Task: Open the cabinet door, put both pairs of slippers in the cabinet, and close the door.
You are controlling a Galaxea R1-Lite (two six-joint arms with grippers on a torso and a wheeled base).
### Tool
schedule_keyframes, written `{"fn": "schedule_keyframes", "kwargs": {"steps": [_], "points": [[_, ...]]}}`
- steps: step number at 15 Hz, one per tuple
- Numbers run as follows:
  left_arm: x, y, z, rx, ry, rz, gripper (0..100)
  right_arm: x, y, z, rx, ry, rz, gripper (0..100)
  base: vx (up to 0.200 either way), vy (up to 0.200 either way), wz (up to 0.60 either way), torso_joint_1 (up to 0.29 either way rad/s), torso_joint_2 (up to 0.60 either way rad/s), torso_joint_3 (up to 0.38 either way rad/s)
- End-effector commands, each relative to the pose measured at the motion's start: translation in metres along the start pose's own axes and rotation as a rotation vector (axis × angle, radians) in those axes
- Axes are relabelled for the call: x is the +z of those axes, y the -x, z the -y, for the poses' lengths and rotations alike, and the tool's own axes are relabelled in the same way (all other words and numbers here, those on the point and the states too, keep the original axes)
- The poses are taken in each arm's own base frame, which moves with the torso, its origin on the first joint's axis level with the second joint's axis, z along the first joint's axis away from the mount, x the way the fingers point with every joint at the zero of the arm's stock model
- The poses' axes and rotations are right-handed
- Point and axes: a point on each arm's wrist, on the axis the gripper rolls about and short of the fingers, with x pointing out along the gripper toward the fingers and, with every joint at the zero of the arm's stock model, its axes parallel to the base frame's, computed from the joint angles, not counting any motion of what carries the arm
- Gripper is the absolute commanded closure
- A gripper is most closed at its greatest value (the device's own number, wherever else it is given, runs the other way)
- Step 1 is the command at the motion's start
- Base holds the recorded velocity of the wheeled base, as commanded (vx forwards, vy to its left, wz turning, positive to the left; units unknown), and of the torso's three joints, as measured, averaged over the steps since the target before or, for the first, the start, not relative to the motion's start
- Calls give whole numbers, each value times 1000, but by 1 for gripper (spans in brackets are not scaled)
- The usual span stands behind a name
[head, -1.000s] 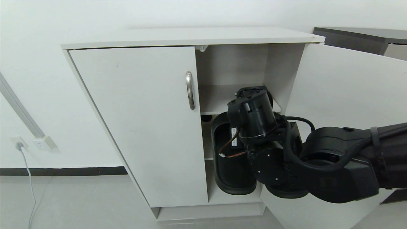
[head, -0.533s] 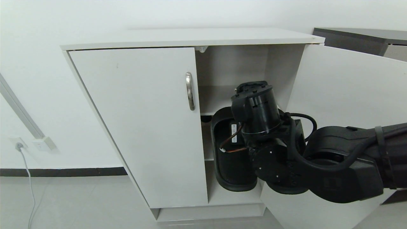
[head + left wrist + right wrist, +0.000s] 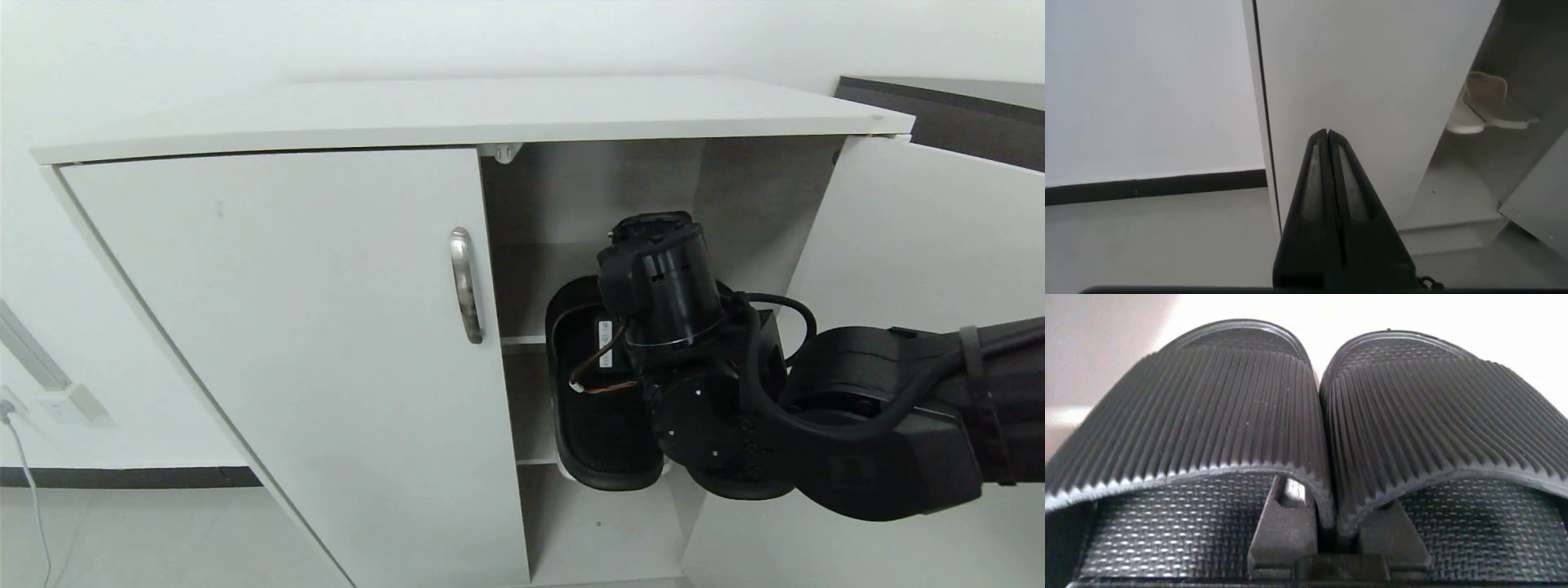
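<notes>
The white cabinet (image 3: 490, 110) has its left door (image 3: 286, 343) shut and its right door (image 3: 922, 245) swung open. A pair of black slippers (image 3: 600, 425) hangs footbeds-out in the open half, spanning the two inner shelves. My right gripper (image 3: 1335, 527) is shut on the slippers' (image 3: 1233, 400) adjoining inner edges, under the ribbed straps; in the head view my wrist hides it. A pale pair of slippers (image 3: 1490, 110) lies on a shelf inside the cabinet. My left gripper (image 3: 1327, 139) is shut and empty, low in front of the shut door.
A metal handle (image 3: 464, 284) sits on the shut door's inner edge. A wall socket box (image 3: 69, 402) with a cable is at the lower left. Dark-topped furniture (image 3: 963, 102) stands behind the open door. Grey floor (image 3: 1159, 237) lies before the cabinet.
The head camera has shifted, so the cabinet looks larger and nearer. Relative to the shelves, the right arm has kept the black slippers at about the same height in the opening.
</notes>
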Motion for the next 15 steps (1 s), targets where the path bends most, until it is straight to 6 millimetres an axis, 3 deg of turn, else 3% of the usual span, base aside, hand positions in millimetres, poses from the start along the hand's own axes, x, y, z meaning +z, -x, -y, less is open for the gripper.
{"fn": "schedule_keyframes", "kwargs": {"steps": [1,4,9,15], "points": [[0,0,0,1,0,0,100,-2,-2,2,-2,-3,0,100,0,0,0,0,0,0],[0,0,0,-1,0,0,100,-12,-12,0,4,1,-4,100,0,0,0,0,0,0],[0,0,0,1,0,0,100,-10,-41,5,46,10,-11,100,0,0,0,0,0,0],[0,0,0,1,0,0,100,2,-106,-2,11,22,23,100,0,0,0,0,0,0]]}}
